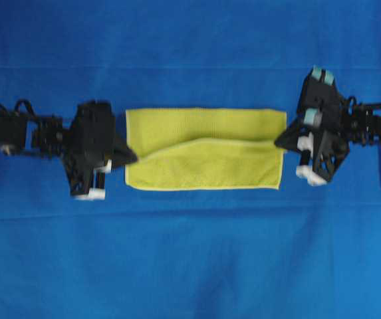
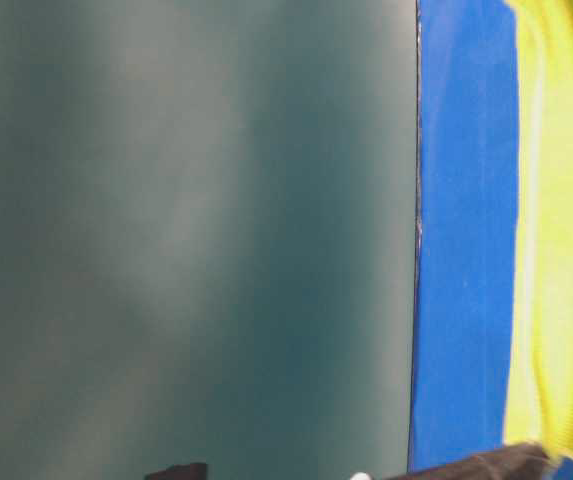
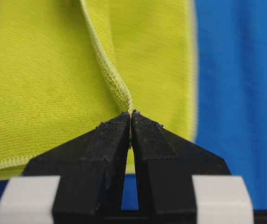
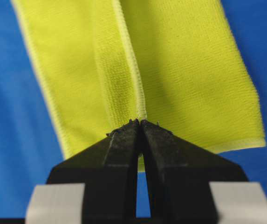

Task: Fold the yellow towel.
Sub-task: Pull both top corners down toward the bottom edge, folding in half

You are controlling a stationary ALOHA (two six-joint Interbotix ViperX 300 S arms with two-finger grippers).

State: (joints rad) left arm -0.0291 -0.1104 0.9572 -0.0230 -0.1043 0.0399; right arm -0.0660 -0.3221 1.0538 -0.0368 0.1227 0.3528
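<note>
Grippers, left (image 1: 129, 158) & right (image 1: 280, 141), each pinch a hem corner of yellow towel (image 1: 203, 149) mid-fold at centre of blue cloth (image 1: 190, 266); next, prob. lay corners onto near edge.

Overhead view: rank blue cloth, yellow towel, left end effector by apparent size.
1. Blue cloth, fills the frame.
2. Yellow towel.
3. Left end effector, smallest, shut on the towel's edge.
</note>
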